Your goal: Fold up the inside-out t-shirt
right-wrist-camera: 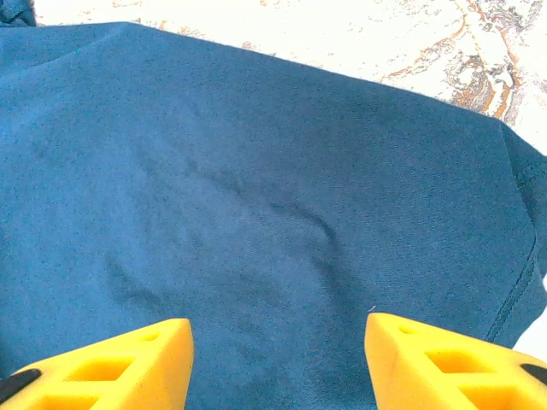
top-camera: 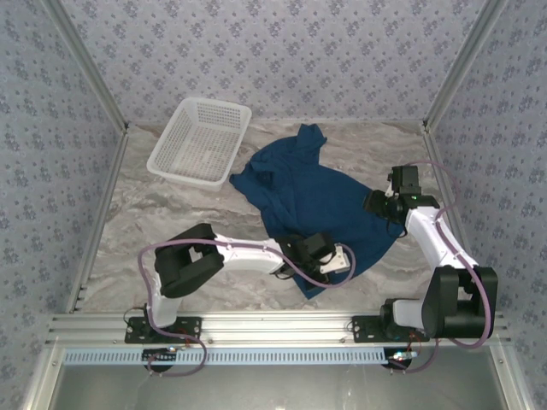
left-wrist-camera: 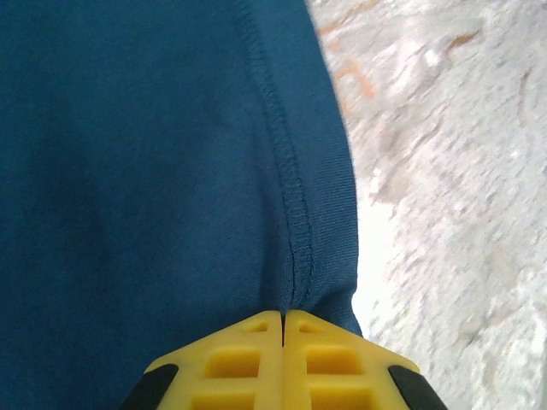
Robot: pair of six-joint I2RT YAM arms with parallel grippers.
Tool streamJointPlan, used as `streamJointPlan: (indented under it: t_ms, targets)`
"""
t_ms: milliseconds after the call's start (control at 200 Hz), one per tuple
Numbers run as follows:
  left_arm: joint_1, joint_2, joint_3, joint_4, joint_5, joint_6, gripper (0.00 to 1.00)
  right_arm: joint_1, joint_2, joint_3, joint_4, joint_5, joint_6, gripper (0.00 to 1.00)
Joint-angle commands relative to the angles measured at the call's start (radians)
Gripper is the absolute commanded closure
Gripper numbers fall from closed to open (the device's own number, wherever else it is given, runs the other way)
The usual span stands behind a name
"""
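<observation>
The left claw (left-wrist-camera: 283,318) is pinched closed on the stitched hem at the near edge of the shirt (top-camera: 316,192). The right claw (right-wrist-camera: 278,342) hangs over the cloth's right side, jaws apart, holding nothing. The shirt lies spread mid-table (top-camera: 145,231), on marbled grey with patterned walls (top-camera: 282,51) around. There is bare table to the near left, and a basket (top-camera: 188,175) at the far left, just beside the shirt.

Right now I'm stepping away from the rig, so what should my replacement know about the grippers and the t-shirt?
Left gripper: shut on the stitched hem of the t-shirt, at its near edge.
Right gripper: open over the cloth, gripping nothing.
T-shirt: spread out but rumpled on the table, beside the white basket.
Done: one hem grip.
Left: every fold.
</observation>
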Motion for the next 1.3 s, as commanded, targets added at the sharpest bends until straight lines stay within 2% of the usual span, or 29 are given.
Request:
streamJointPlan:
  t_ms: [0, 315, 490, 655, 1024, 1164, 1294]
  targets:
    - [0.063, -0.139, -0.109, -0.007, 0.006, -0.023, 1.0, -0.006, -0.02, 0.005, -0.022, -0.002, -0.019, 0.42]
    - [0.28, -0.552, -0.456, 0.053, 0.027, -0.185, 1.0, 0.009, 0.023, 0.003, -0.035, 0.057, -0.014, 0.42]
    - [0.366, -0.688, -0.539, 0.029, 0.004, -0.249, 1.0, 0.026, 0.069, -0.024, -0.103, 0.099, 0.0, 0.42]
    - [0.385, -0.758, -0.558, 0.017, -0.02, -0.267, 1.0, 0.029, 0.046, -0.098, -0.166, 0.098, 0.09, 0.45]
    - [0.394, -0.809, -0.551, 0.008, -0.042, -0.264, 1.0, 0.165, -0.021, -0.225, -0.268, 0.108, 0.265, 0.54]
    - [0.396, -0.815, -0.553, 0.012, -0.051, -0.264, 1.0, 0.207, -0.026, -0.252, -0.243, 0.091, 0.295, 0.57]
    - [0.402, -0.825, -0.549, 0.008, -0.063, -0.273, 1.0, 0.215, 0.027, -0.275, -0.172, 0.048, 0.291, 0.67]
